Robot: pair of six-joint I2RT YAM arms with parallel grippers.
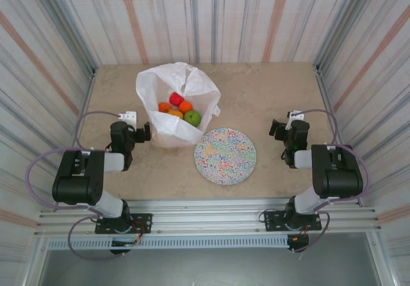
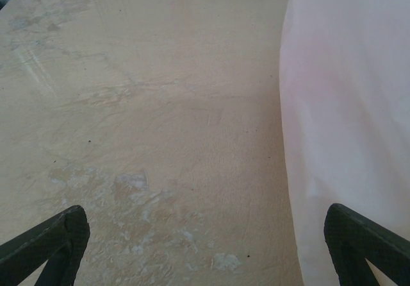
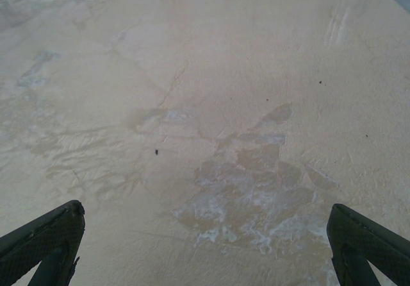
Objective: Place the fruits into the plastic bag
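Note:
The white crinkled plastic bag (image 1: 176, 103) stands open at the back left of the table. Several fruits lie inside it: a red one (image 1: 177, 99), orange ones (image 1: 186, 106) and a green one (image 1: 193, 117). My left gripper (image 1: 136, 124) rests just left of the bag, open and empty. In the left wrist view the bag's wall (image 2: 349, 106) fills the right side, with the left gripper (image 2: 205, 244) spread wide over bare table. My right gripper (image 1: 286, 124) is at the right side, open and empty. Its right wrist view shows the gripper (image 3: 205, 244) above stained tabletop.
A round multicoloured speckled plate (image 1: 225, 156) lies bare just right of the bag, near the table's middle. Striped walls close in the table on three sides. A metal rail (image 1: 205, 212) runs along the near edge by the arm bases.

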